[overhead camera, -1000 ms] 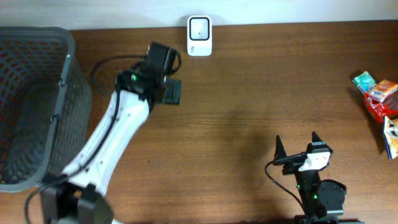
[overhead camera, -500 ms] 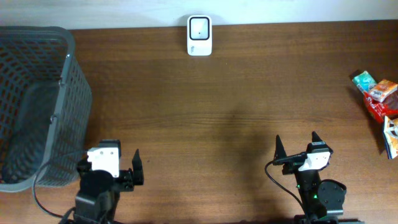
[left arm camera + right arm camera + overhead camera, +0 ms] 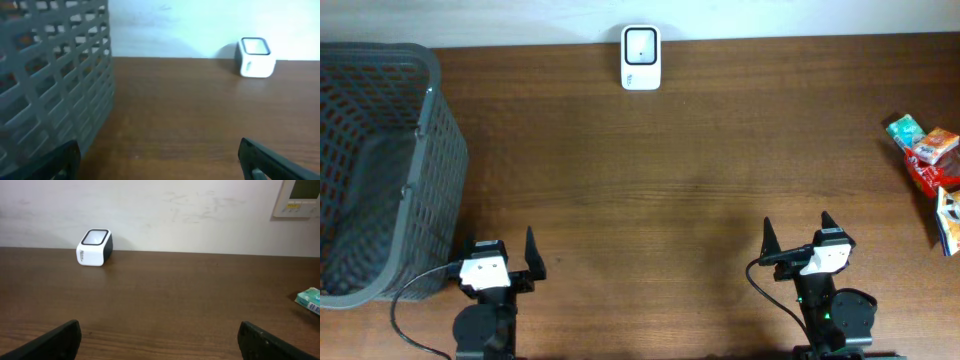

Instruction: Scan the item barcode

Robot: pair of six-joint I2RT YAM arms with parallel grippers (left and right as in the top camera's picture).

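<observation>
The white barcode scanner [image 3: 641, 57] stands at the table's far edge, also seen in the left wrist view [image 3: 256, 57] and the right wrist view [image 3: 95, 247]. Several colourful packets [image 3: 928, 160] lie at the right edge; a teal one [image 3: 310, 300] shows in the right wrist view. I cannot tell which packet is the item. My left gripper [image 3: 500, 248] sits at the near left, open and empty [image 3: 159, 150]. Open and empty too, my right gripper [image 3: 797, 225] sits at the near right [image 3: 159, 330], far from the packets.
A grey mesh basket [image 3: 420, 120] fills the left side of the table, close beside the left gripper [image 3: 60, 75]. A white wall runs behind the table, with a panel [image 3: 300, 197] on it at the upper right.
The left arm has drawn back from near the scanner to the near left edge of the table. The right arm and the packets have not moved.
</observation>
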